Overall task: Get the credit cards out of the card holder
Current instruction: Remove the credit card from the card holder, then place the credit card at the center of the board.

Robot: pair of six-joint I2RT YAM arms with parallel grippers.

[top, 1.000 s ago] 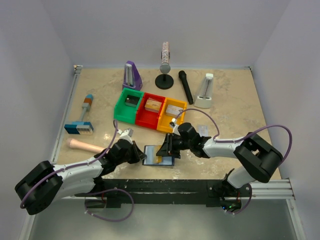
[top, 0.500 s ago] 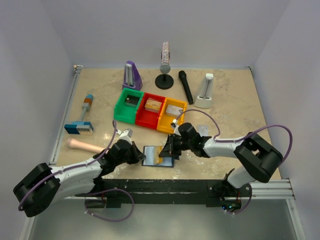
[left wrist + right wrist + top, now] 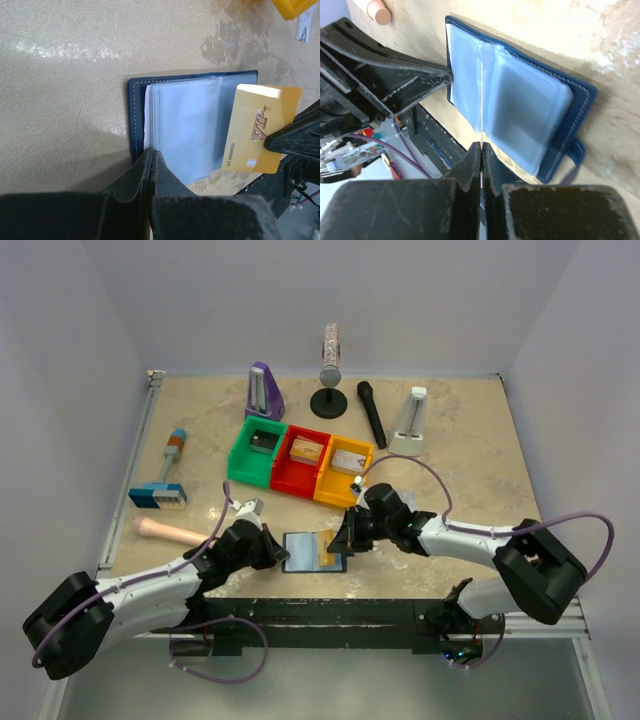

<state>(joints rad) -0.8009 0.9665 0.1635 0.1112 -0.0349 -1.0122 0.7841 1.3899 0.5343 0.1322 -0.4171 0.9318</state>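
Seen from above, your right gripper (image 3: 343, 540) has closed over the last second. That arm's elbow has swung out to the right, while the left gripper (image 3: 272, 552) has stayed put. The small navy-blue bifold card holder (image 3: 303, 551) lies open on the table just in front of the row of green, red and yellow plastic bins (image 3: 300, 460), between the two grippers. The translucent amber-yellow plastic card (image 3: 328, 550) pokes out at its right side, partly under the right gripper. A pink cylinder (image 3: 170, 532) lies in front of the bins too, well off to the left.

On the left wrist camera, your left fingers (image 3: 165, 175) are pressed together with their tips on the card holder's near edge. They hide that edge, so you cannot tell whether a sleeve is caught. The amber card (image 3: 255, 130) sits tilted, mostly clear of the pale clear sleeves (image 3: 185, 125), and it reads "VIP". A dark right fingertip (image 3: 295, 140) is on its outer end.

On the right wrist camera, your right fingers (image 3: 492, 170) pinch the amber card, which shows edge-on as a thin line (image 3: 482, 105). The navy cover (image 3: 577, 107) has white stitching. The left gripper (image 3: 445, 77) touches the holder's left edge.
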